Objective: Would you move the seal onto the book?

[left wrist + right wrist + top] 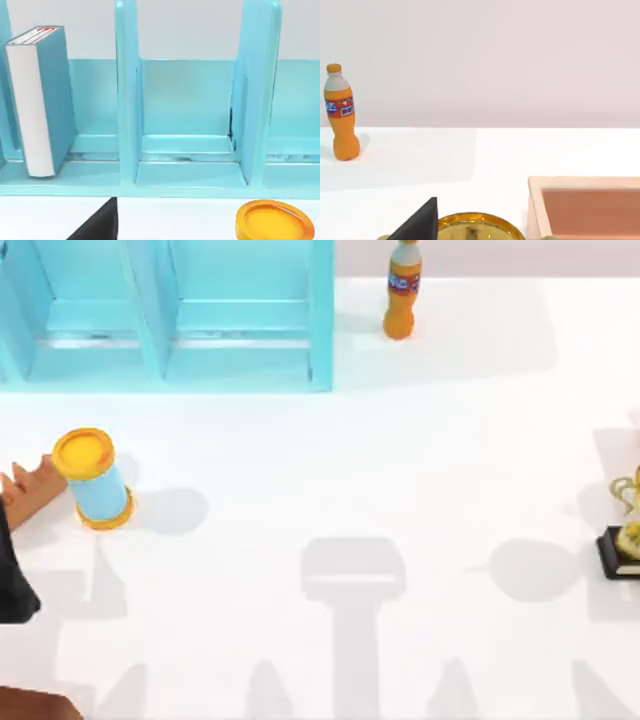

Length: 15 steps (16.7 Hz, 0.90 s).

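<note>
White table (400, 440): book (42, 100) stood upright in blue shelf (127, 100); finger state of both grippers cannot be told.

Little of our own body was on show. In the left wrist view a black wedge (98, 223) rose from the lower edge. It was flat, matte and triangular, with one straight upright side and one long slanted side meeting in a sharp tip. The right wrist view carried its twin (418, 222), the same black and the same cut. At the top view's left edge sat a dark, nearly black bulk (12, 575) with a slanted outline, seemingly part of our left arm, its surface plain.
</note>
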### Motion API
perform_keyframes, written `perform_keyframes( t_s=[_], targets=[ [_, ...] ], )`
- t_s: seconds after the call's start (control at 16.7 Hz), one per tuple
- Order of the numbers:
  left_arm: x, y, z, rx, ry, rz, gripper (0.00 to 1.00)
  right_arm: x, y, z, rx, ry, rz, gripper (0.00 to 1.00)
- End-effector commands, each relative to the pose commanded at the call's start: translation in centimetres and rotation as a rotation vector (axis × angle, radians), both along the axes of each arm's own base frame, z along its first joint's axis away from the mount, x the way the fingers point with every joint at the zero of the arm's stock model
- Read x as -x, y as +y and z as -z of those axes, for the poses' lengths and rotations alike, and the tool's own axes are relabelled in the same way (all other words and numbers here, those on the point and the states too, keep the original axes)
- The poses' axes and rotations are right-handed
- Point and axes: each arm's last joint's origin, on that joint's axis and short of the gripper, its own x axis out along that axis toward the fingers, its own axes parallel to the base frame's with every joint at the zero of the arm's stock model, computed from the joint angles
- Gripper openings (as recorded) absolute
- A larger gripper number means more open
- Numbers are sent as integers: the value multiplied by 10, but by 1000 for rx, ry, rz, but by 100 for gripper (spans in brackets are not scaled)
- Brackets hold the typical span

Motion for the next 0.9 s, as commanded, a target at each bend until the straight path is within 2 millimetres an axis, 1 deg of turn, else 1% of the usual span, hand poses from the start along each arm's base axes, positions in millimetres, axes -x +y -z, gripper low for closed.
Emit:
perform_keyframes(
  t_s=[0.12, 0.24, 0.42, 0.54, 0.72, 0.9],
  targets=[
    [0, 0, 0, 0, 0, 0, 100, 0, 0, 0, 0, 0, 0, 100],
    [-1, 1, -5, 0, -9, 1, 100, 0, 0, 0, 0, 0, 0, 100],
    [-7, 4, -25, 0, -35, 3, 100, 0, 0, 0, 0, 0, 0, 100],
    [-17, 7, -43, -1, -50, 6, 100, 0, 0, 0, 0, 0, 0, 100],
    [-46, 18, -69, -3, -61, 10, 100, 0, 0, 0, 0, 0, 0, 100],
    [-91, 38, -84, -5, -57, 14, 100, 0, 0, 0, 0, 0, 0, 100]
  ],
)
